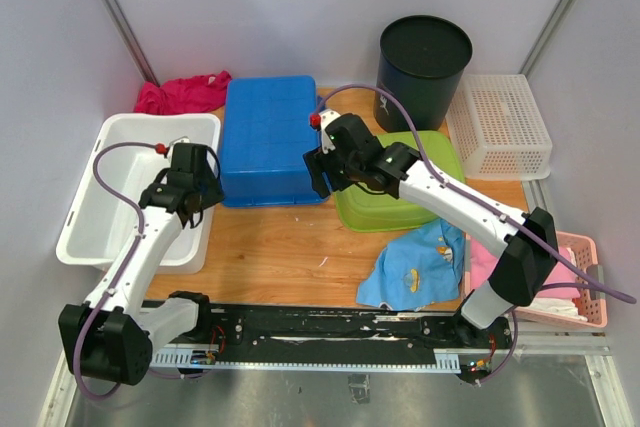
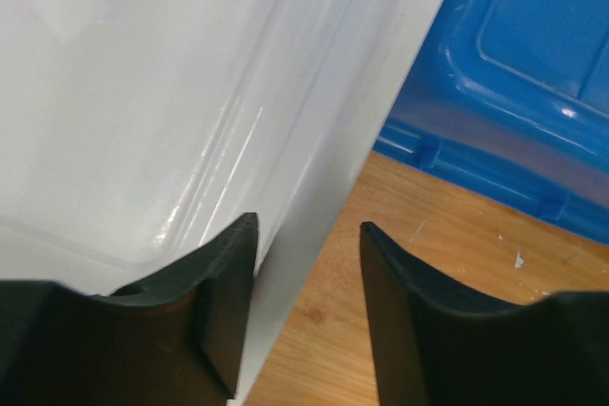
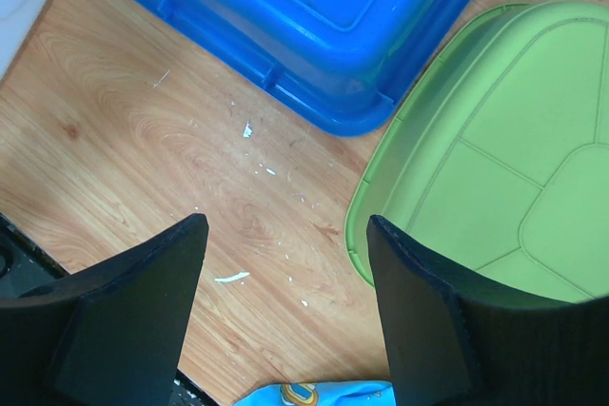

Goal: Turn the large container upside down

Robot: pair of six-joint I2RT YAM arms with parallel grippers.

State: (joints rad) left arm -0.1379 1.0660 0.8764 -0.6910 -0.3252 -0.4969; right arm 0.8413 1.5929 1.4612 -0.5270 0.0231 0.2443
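Clearly the large container here is the white tub (image 1: 110, 187), sitting open side up at the left of the tabletop (image 1: 270, 247), just beside the blue bin (image 1: 268, 142). The left arm (image 1: 130, 257) has its jaws spread, one inside the tub and one outside, straddling the right-hand wall without pinching it yet. To do this step well, I would push the jaws further down over the wall, close them firmly, then lift that side and roll the tub over toward the left, away from the blue bin. The thin wall may flex or slip, so a deep bite seems wise. The right arm (image 1: 470, 207) hangs with its jaws spread and holding nothing, above bare wood between the blue bin and the green basin (image 1: 375, 212).

By count: one white tub, one blue bin, one green basin, one black bucket (image 1: 424, 57), one white basket (image 1: 498, 125), one pink basket (image 1: 585, 277), one red cloth (image 1: 180, 94), one blue cloth (image 1: 415, 267), and two arms.
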